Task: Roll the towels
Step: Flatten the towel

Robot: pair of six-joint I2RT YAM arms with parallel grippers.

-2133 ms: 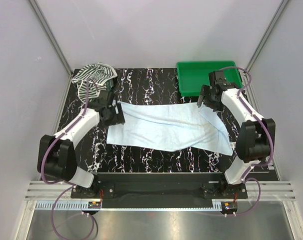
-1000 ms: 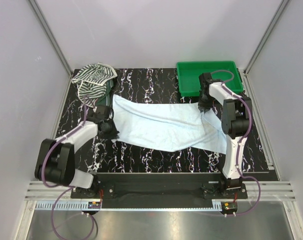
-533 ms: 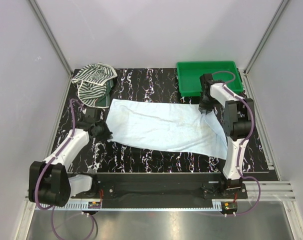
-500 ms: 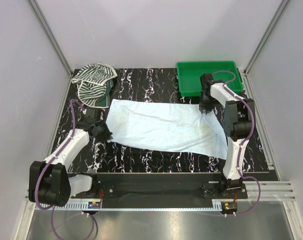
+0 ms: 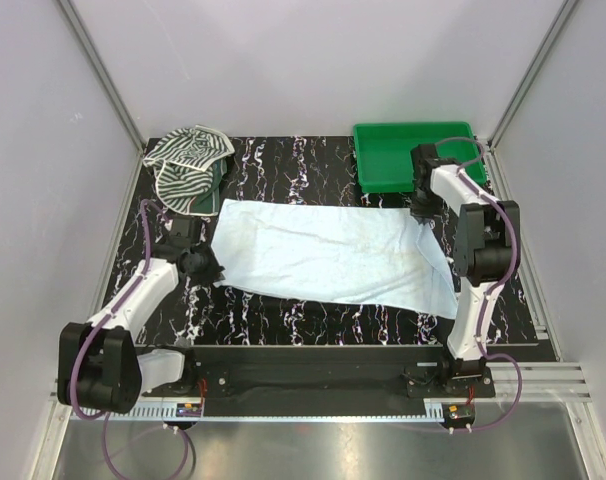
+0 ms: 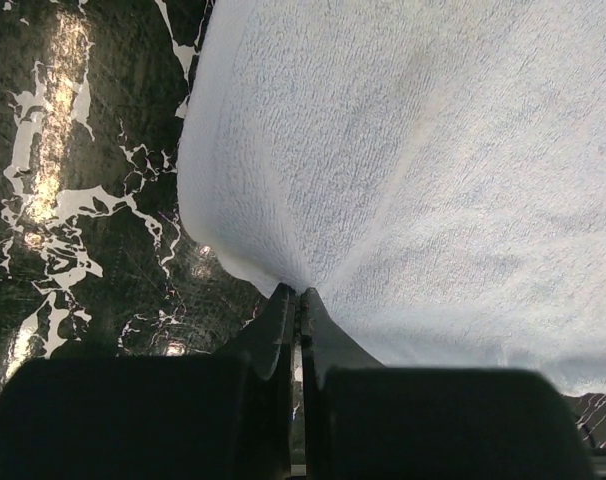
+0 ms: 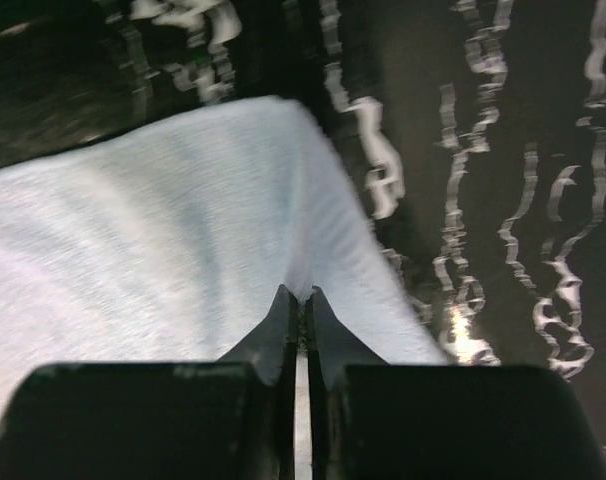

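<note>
at the back of the black marbled table (image 5: 283,165), far left of the green tray (image 5: 385,160), the zebra-striped towel (image 5: 186,165) lay in a crumpled heap. well left of the tray and nearer the arm bases, the left gripper (image 6: 299,298) had its jaws pinched tight on the near-left corner of the pale blue towel (image 5: 328,250). that towel lay spread flat just in front of the tray, its long axis running left to right. the right gripper (image 7: 301,296), just in front of the tray's right half, clamped the towel's far-right corner.
</note>
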